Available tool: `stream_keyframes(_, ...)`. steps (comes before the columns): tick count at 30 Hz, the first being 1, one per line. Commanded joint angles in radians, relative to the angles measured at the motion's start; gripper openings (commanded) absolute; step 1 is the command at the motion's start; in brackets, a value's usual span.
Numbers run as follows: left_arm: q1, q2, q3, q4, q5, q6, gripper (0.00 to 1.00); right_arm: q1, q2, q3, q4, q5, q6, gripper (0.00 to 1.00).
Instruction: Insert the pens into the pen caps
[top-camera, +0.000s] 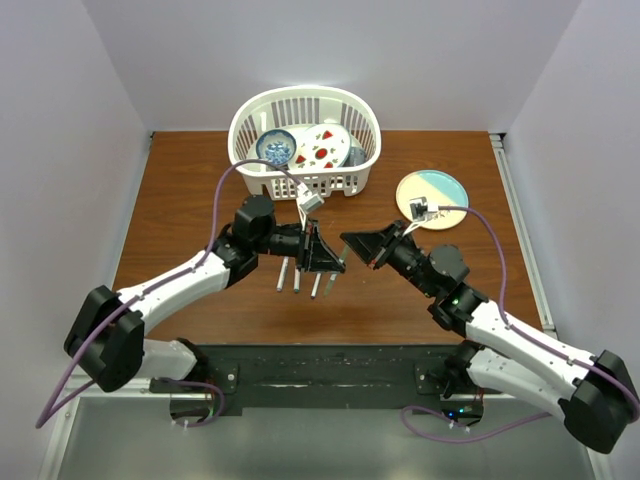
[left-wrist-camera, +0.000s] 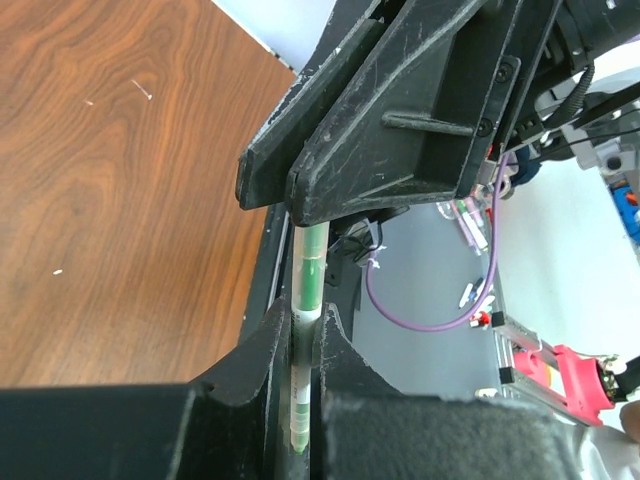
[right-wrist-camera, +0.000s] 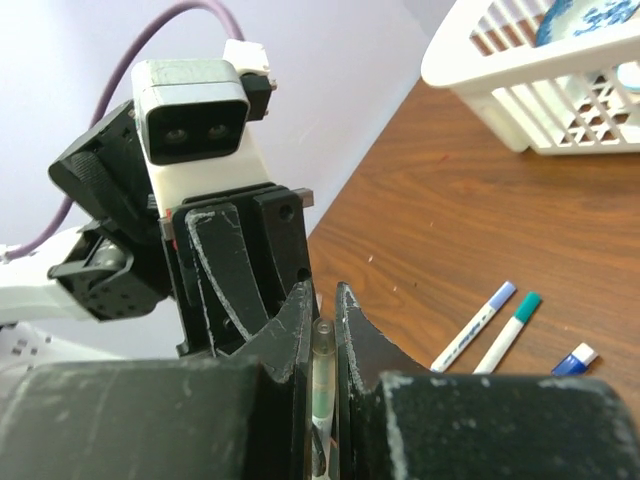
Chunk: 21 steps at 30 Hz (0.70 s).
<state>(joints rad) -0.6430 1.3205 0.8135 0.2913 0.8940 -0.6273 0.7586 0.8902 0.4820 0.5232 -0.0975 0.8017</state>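
Pinching a slim white-and-green pen (left-wrist-camera: 311, 275) in the left gripper (left-wrist-camera: 305, 316), with fingers closed tight on the barrel, hovering over the table (top-camera: 180, 200) in front of the basket (top-camera: 250, 112). Skipping several other pens (top-camera: 297, 280) lying side by side on the wood just below, two of them showing blue and teal ends in the right wrist view. Meeting, tip to tip at mid-table, the right gripper (right-wrist-camera: 322, 308), likewise clamped, squeezing a clear greenish cap (right-wrist-camera: 322, 362) roughly level between its fingers. Judging the pen's end to be right at or inside the cap's mouth, without being able to tell how deep.

Expecting both parts to be light, stiff, smooth plastic. Expecting them also to be slippery under a pinch and prone to pivoting when taken near an end. Favouring a hold on the barrel's middle, well back from the tip, and on the cap's closed half, keeping its mouth free. Calling for a gentle push straight along the axis, guarding against skew. Passing over a pastel plate (top-camera: 442, 184) at far right, well apart from the work.
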Motion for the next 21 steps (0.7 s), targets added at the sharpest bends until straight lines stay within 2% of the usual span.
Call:
stream_keyframes(1, 0.057, 0.000, 0.168, 0.189, -0.302, 0.040, 0.00, 0.136, 0.003, -0.048, -0.274, -0.265, 0.025, 0.00)
stream_keyframes(5, 0.055, -0.018, 0.118, 0.212, -0.222, 0.022, 0.00, 0.133, -0.051, 0.085, -0.435, -0.102, -0.001, 0.00)
stream_keyframes(7, 0.055, -0.042, 0.064, 0.224, -0.185, 0.003, 0.00, 0.134, -0.068, 0.145, -0.517, 0.022, -0.012, 0.15)
stream_keyframes(8, 0.055, -0.055, 0.046, 0.223, -0.182, 0.000, 0.00, 0.133, -0.071, 0.200, -0.520, 0.054, -0.027, 0.26)
stream_keyframes(11, 0.055, -0.105, -0.025, 0.192, -0.175, 0.008, 0.00, 0.133, -0.083, 0.298, -0.562, 0.133, -0.093, 0.38)
stream_keyframes(12, 0.055, -0.116, -0.040, 0.165, -0.164, 0.026, 0.00, 0.131, -0.083, 0.326, -0.583, 0.146, -0.117, 0.46)
stream_keyframes(13, 0.055, -0.136, -0.040, 0.126, -0.162, 0.075, 0.00, 0.133, -0.080, 0.351, -0.597, 0.154, -0.143, 0.48)
stream_keyframes(16, 0.055, -0.167, -0.034, -0.019, -0.153, 0.168, 0.00, 0.133, -0.074, 0.432, -0.661, 0.130, -0.274, 0.61)
stream_keyframes(21, 0.055, -0.161, 0.036, -0.247, -0.103, 0.239, 0.00, 0.133, -0.063, 0.598, -0.900, 0.101, -0.695, 0.68)
